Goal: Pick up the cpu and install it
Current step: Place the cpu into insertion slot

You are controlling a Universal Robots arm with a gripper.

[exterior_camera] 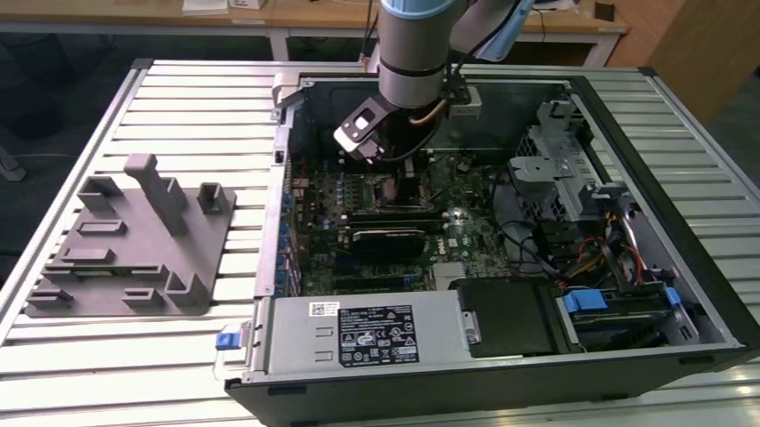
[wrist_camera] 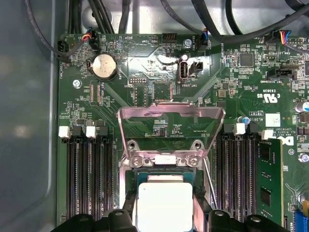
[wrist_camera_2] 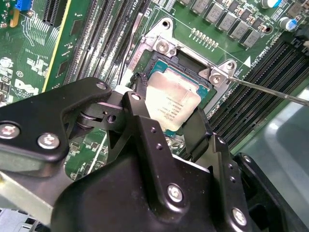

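The cpu (wrist_camera_2: 171,104), a pale silver square chip, lies level in or just over the black socket frame (wrist_camera_2: 159,60) on the green motherboard. In the first wrist view the cpu (wrist_camera: 164,205) sits below the raised metal load plate (wrist_camera: 171,125). My gripper (wrist_camera_2: 169,110) straddles the chip, with one black finger (wrist_camera_2: 137,104) against one edge and the other against the opposite edge, shut on it. Seen from the first wrist camera, the gripper (wrist_camera: 164,217) flanks the chip the same way. In the exterior view the arm (exterior_camera: 410,53) reaches down into the open computer case.
The socket's thin lever rod (wrist_camera_2: 270,89) sticks out to one side. Memory slots (wrist_camera: 89,179) run along both sides of the socket. The case walls (exterior_camera: 285,151), drive cage (exterior_camera: 558,169) and power supply (exterior_camera: 368,334) surround the board. A grey plastic fixture (exterior_camera: 131,240) stands on the table at the exterior view's left.
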